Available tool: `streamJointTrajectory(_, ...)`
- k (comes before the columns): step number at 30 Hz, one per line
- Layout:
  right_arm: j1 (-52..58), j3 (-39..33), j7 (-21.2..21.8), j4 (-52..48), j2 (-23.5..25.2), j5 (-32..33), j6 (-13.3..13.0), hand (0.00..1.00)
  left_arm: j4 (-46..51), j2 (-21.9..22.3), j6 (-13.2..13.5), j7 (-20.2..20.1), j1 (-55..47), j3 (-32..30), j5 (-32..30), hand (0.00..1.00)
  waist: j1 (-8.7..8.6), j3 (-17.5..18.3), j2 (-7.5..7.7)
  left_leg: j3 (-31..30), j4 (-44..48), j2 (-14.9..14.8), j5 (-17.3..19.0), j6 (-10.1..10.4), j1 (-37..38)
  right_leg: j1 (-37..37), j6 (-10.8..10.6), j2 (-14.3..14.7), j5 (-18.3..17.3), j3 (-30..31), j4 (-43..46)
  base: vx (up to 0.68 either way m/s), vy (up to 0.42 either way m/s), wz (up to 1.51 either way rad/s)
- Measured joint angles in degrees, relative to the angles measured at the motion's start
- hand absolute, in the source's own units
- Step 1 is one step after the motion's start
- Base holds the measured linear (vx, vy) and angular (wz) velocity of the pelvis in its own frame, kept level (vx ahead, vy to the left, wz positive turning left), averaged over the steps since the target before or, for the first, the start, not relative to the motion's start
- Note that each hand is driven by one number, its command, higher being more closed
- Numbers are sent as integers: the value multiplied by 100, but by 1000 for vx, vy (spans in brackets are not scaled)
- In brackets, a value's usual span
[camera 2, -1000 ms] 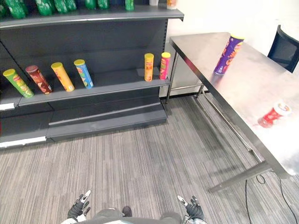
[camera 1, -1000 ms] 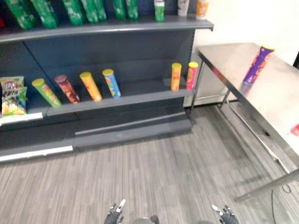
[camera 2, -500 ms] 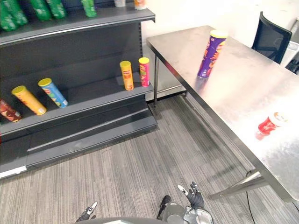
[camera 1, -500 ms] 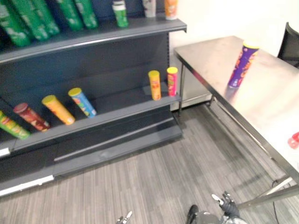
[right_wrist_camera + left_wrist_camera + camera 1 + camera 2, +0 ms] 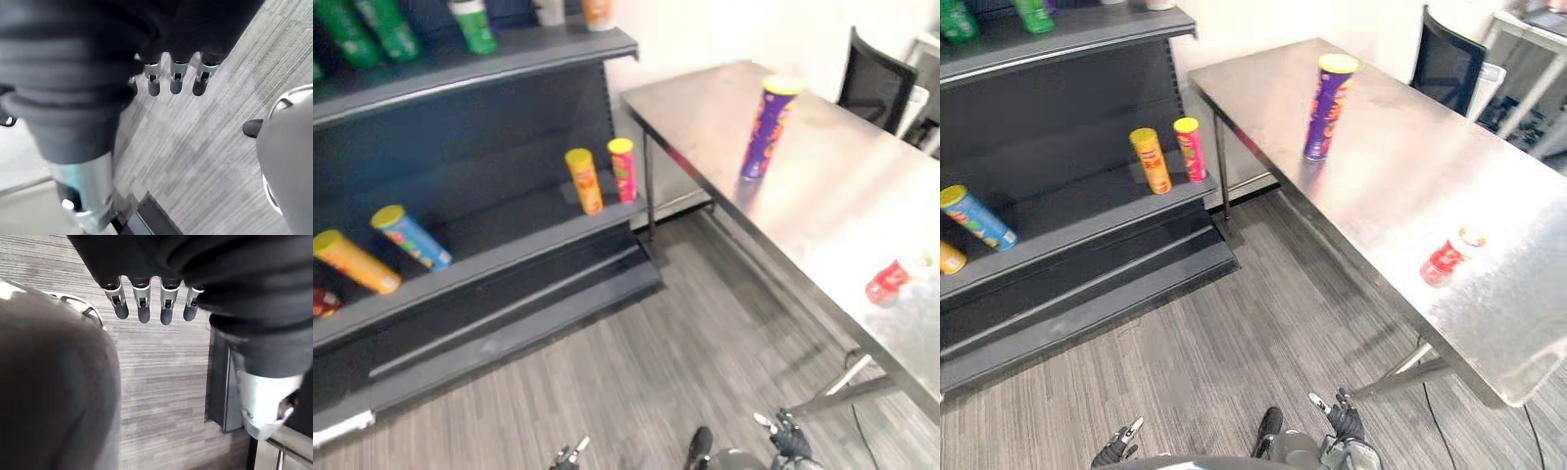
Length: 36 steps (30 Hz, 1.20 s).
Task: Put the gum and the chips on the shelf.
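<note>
Left hand [image 5: 1114, 450], right hand [image 5: 1344, 423] hung slack, empty | I saw chips [image 5: 1329, 108], gum [image 5: 1445, 260] on table [image 5: 1400, 166] beyond right hand

The small red tub [image 5: 1446, 260] on the table [image 5: 1381, 157] lies too small to tell its label or contents; the table's far side runs off at three o'clock; green bottles [image 5: 1033, 14] on the top shelf [image 5: 1087, 34] are cut at twelve o'clock; an orange can [image 5: 946, 258] is clipped at nine o'clock of the right eye view; the left hand [image 5: 570, 455] is cut off at six o'clock; the right hand [image 5: 786, 440] at five o'clock hides its palm.
</note>
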State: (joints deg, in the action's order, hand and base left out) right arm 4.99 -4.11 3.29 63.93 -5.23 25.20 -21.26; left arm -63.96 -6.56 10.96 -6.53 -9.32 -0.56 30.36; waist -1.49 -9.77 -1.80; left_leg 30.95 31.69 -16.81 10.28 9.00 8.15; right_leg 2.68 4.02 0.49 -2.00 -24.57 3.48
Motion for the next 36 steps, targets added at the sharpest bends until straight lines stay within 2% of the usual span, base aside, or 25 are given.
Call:
streamJointTrajectory(1, 12, -17, -48, -5, -8, -1, 3, 0, 1, 22, 0, -9, -2, -37, 15, 0, 0, 5, -31, -23, 490, -172, -134, -39, -147, -10, 50, 75, -36, 117, 40, 166, -78, -102)
streamJointTrajectory(2, 24, -35, -122, -25, -16, -5, 11, 0, 64, 77, 94, 2, -18, -233, 82, 0, 11, 12, -64, -203, 1442, -490, -686, -313, -542, -35, 131, 201, -132, 480, 159, 198, -2, -134)
streamJointTrajectory(3, 49, -85, -162, -69, -4, -20, 20, 0, 78, 101, 115, -15, 24, -364, 98, 0, 40, -24, -24, -623, 2129, -543, -653, -475, -921, -45, 224, 273, -235, 820, 297, 217, 24, -140)
streamJointTrajectory(4, 51, -164, -180, -71, -1, -45, 47, 0, 89, 132, 103, -25, 77, -409, 98, 0, 45, -38, -33, -793, 2304, -493, -407, -496, -1051, -75, 265, 293, -283, 978, 372, 236, 46, -141)
streamJointTrajectory(5, 95, -316, -247, -79, 0, -48, 109, 0, 156, 196, 119, -38, 103, -437, 99, 0, 31, -48, -9, -1023, 2423, -324, -63, -505, -1285, -162, 313, 300, -356, 1310, 455, 225, 28, -141)
streamJointTrajectory(6, 170, -467, -325, -84, 7, -57, 139, 0, 278, 247, 159, -50, 94, -434, 99, 0, 45, -59, 8, -1190, 2323, -137, 132, -507, -1473, -299, 278, 303, -415, 1633, 464, 236, 44, -142)
streamJointTrajectory(9, 341, -524, -411, -191, 15, -62, 200, 0, 480, 314, 237, -110, 40, -439, 103, 0, 51, -60, 13, -1530, 1485, 118, 206, -518, -1841, -446, 185, 331, -521, 2170, 460, 196, 75, -119)
streamJointTrajectory(11, 387, -615, -409, -293, 82, -64, 231, 0, 576, 360, 297, -110, 4, -465, 85, 0, 66, -58, 18, -2120, -42, 356, 132, -421, -2015, -492, 70, 365, -619, 2654, 469, 235, 120, -113)
streamJointTrajectory(12, 378, -613, -403, -311, 95, -66, 231, 0, 579, 384, 307, -102, 7, -503, 81, 0, 83, -58, 20, -2273, -422, 408, 102, -408, -2021, -509, 23, 365, -658, 2789, 481, 274, 154, -108)
streamJointTrajectory(14, 357, -557, -373, -513, 145, -175, 233, 0, 654, 438, 356, -56, 1, -568, 46, 0, 177, -53, 15, -2768, -1532, 555, -132, -321, -1981, -552, -166, 343, -866, 3229, 634, 313, 195, -91)
streamJointTrajectory(15, 336, -517, -346, -527, 149, -217, 231, 0, 685, 439, 349, -55, -2, -568, 47, 0, 186, -52, 14, -2832, -1706, 568, -203, -308, -1970, -557, -215, 339, -952, 3323, 713, 427, 305, -83)
streamJointTrajectory(16, 283, -417, -291, -531, 146, -278, 226, 0, 692, 478, 348, -48, 1, -564, 38, 0, 220, -20, -30, -2839, -2027, 588, -490, -309, -1843, -581, -376, 330, -1141, 3513, 1000, 469, 366, -74)
streamJointTrajectory(17, 288, -392, -286, -532, 132, -279, 216, 0, 685, 543, 345, -19, -18, -551, -11, 0, 253, 42, -131, -2801, -2220, 560, -791, -339, -1725, -573, -526, 349, -1292, 3585, 1183, 478, 401, -82)
streamJointTrajectory(18, 284, -394, -287, -506, 124, -282, 219, 0, 690, 615, 348, 1, -17, -562, -2, 0, 297, 95, -210, -2744, -2213, 557, -1107, -170, -1665, -559, -611, 321, -1392, 3605, 1312, 315, 309, -63)
streamJointTrajectory(19, 258, -395, -299, -490, 231, -297, 214, 0, 694, 513, 356, 26, 22, -586, -100, 0, 322, 157, -3, -2520, -2069, 698, -1041, -260, -1617, -537, -678, 91, -1427, 3549, 1412, 328, 338, -58)
streamJointTrajectory(20, 262, -362, -280, -514, 337, -338, 179, 0, 683, 411, 393, 50, 6, -577, -279, 0, 319, 309, 185, -2342, -2025, 885, -833, -445, -1585, -530, -726, -179, -1394, 3379, 1356, 305, 308, -44)
streamJointTrajectory(21, 234, -385, -286, -498, 428, -340, 175, 0, 677, 333, 389, 53, 34, -552, -315, 0, 315, 364, 288, -2244, -1971, 1002, -786, -522, -1584, -550, -762, -320, -1371, 3375, 1286, 288, 275, -28)
streamJointTrajectory(24, 192, -452, -274, -449, 498, -338, 166, 0, 465, 300, 376, 128, 126, -488, -390, 0, 308, 386, 298, -2095, -1936, 1195, -661, -710, -1430, -714, -973, -563, -1114, 3283, 1077, 171, 208, -13)
streamJointTrajectory(27, 181, -436, -271, -433, 505, -476, 35, 0, 444, 292, 320, 125, 126, -425, -400, 0, 316, 398, 272, -2068, -1965, 1228, -653, -724, -1386, -737, -959, -627, -854, 3105, 953, 57, 146, -13)
streamJointTrajectory(31, 181, -307, -317, -387, 495, -495, -67, 0, 404, 285, 269, 121, 127, -426, -419, 0, 320, 400, 272, -2080, -2181, 1237, -659, -731, -1306, -751, -951, -642, -753, 2910, 795, -42, 61, -6)
streamJointTrajectory(36, 201, -37, -440, -328, 392, -496, -69, 0, 277, 283, 260, 117, 136, -420, -421, 0, 313, 503, 276, -2054, -2965, 1402, -1157, -771, -1150, -674, -931, -781, -777, 2657, 509, -141, 7, -6)
